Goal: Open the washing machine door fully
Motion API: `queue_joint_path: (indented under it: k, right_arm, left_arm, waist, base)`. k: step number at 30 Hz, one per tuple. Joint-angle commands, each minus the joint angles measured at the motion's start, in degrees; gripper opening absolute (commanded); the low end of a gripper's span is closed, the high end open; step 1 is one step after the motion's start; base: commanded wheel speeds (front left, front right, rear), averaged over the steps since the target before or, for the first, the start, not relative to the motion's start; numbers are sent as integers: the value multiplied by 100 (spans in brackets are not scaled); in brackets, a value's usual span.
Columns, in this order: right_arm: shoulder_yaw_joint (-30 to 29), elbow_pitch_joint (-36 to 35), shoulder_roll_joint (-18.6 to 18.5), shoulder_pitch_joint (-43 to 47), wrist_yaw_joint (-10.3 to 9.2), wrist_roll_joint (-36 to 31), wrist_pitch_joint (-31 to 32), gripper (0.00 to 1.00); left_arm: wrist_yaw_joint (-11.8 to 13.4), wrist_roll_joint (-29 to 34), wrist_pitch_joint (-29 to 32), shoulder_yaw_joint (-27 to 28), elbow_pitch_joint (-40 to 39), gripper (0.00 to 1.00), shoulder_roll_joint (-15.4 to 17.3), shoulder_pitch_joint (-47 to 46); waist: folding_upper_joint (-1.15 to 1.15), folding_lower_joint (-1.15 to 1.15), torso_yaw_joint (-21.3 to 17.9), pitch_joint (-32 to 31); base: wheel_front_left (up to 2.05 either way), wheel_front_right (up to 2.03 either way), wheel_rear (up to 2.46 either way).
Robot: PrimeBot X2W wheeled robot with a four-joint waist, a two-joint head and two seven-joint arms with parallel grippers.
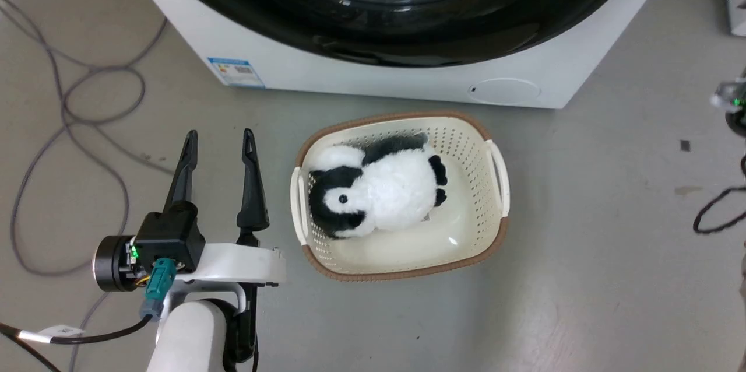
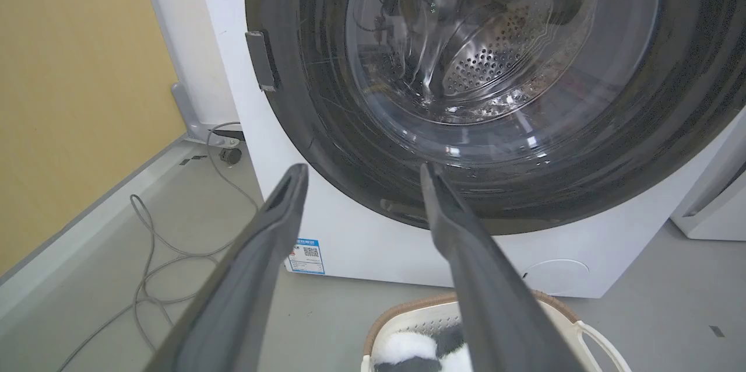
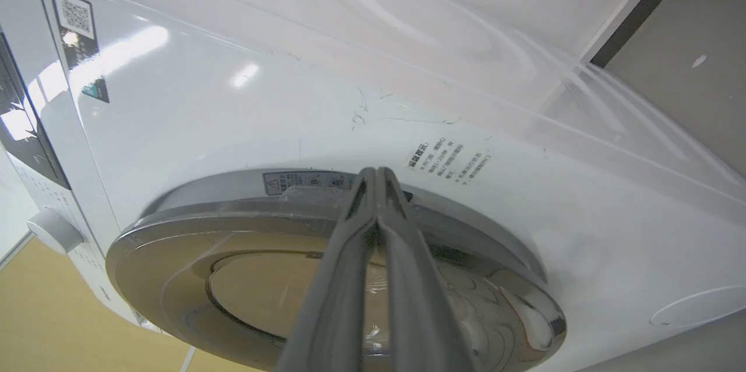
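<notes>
Door (image 2: 466, 98) first: it sits shut, flat against the front of the washing machine (image 2: 361, 255) and covers most of that front, so none of the opening is done yet. A small grey tab (image 2: 262, 60) stands on its rim on the side towards the yellow wall (image 2: 76, 98). I judge the place to pull is on the opposite side, which would put the hinge on this one.

My left gripper (image 2: 364, 168) hangs low before the door's bottom edge. Its two fingers are spread wide with nothing between them. My right gripper (image 3: 376, 172) has its fingers pressed together, empty, aimed along the machine's front at the door's rim. How near they are I cannot tell. Held thin like that, I think, they could slip behind the edge.

On the floor (image 1: 583, 244), just before the machine's front, stands a basket (image 1: 466, 139) holding a black-and-white soft toy (image 1: 384, 191). I would expect the door to swing above it. Loose cables (image 1: 76, 123) lie along the floor's left side.
</notes>
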Motion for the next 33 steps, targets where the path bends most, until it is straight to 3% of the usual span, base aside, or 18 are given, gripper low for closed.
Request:
queue_joint_path:
  k: [1, 19, 33]
  right_arm:
    - [23, 147, -79, -281, 5, 201, 45, 0]
    - [853, 979, -278, -1767, 6, 783, 571, 0]
    - [1379, 628, -287, -1145, 6, 1058, 1412, 0]
  left_arm:
    - [43, -26, -66, -29, -10, 100, 5, -119]
    - [234, -200, -282, -226, 36, 100, 5, -432]
    - [228, -200, -304, -168, 147, 100, 5, -342]
  waist:
    - [0, -1, 63, 86]
    - [0, -1, 334, 580]
    - [0, -1, 206, 300]
  base:
    - [0, 0, 0]
    - [0, 0, 0]
    - [0, 0, 0]
